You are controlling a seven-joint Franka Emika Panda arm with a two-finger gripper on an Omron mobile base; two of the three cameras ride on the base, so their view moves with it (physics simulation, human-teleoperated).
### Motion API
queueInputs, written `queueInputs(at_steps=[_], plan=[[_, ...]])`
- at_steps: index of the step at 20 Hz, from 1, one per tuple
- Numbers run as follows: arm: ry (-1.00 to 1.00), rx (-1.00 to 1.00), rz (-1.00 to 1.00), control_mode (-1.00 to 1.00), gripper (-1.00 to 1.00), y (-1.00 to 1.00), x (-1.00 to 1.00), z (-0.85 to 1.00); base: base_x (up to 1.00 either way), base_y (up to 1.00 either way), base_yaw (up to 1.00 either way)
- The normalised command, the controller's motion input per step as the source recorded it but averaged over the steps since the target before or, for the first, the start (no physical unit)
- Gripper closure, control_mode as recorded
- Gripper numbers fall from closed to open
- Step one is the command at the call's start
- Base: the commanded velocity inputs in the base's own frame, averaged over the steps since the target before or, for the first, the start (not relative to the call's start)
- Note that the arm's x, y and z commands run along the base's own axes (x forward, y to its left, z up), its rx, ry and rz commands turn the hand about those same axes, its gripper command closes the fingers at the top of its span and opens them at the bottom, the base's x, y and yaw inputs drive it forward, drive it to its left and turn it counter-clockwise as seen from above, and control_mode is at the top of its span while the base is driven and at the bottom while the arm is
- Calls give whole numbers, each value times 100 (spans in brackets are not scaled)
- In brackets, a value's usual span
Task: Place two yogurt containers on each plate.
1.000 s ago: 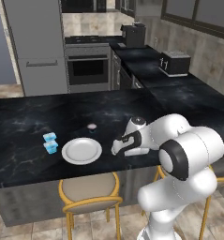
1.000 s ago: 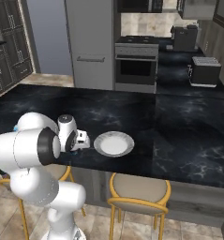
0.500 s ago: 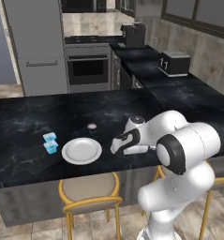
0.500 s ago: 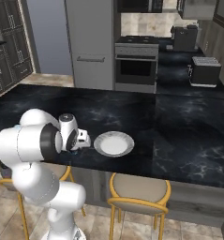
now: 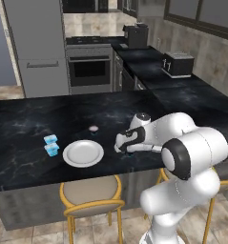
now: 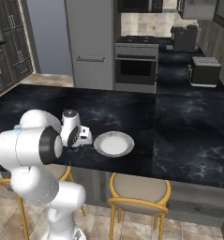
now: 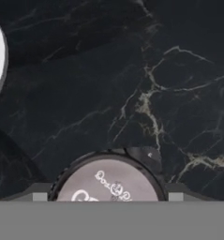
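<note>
Left base view: the hand (image 5: 126, 145) sits low on the black marble table (image 5: 29, 124), just right of a white plate (image 5: 83, 153). Beyond the plate, ahead and left of the hand, stands a round dark yogurt cup with a pale lid (image 5: 93, 129). Two light blue yogurt cups (image 5: 51, 145) stand touching each other, past the plate's far side from the hand.

Right base view: the hand (image 6: 80, 139) rests beside the plate (image 6: 114, 143), with a small bluish object at its underside, too small to identify.

Hand view: a second round yogurt cup (image 7: 108, 183) sits between the fingertips (image 7: 175, 193), which flank its pale lid closely; firm clamping cannot be confirmed.
</note>
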Motion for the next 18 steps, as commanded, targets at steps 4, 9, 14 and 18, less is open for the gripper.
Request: queueInputs(at_steps=[4, 9, 14, 18], plan=[[0, 0, -5, -100, 100, -50, 0, 49, 0, 0, 0], [1, 0, -14, -100, 100, -59, 20, 24, 0, 0, 0], [8, -5, -18, -100, 100, -60, 31, 8, 0, 0, 0], [3, 0, -14, -100, 100, -52, 37, 0, 0, 0, 0]])
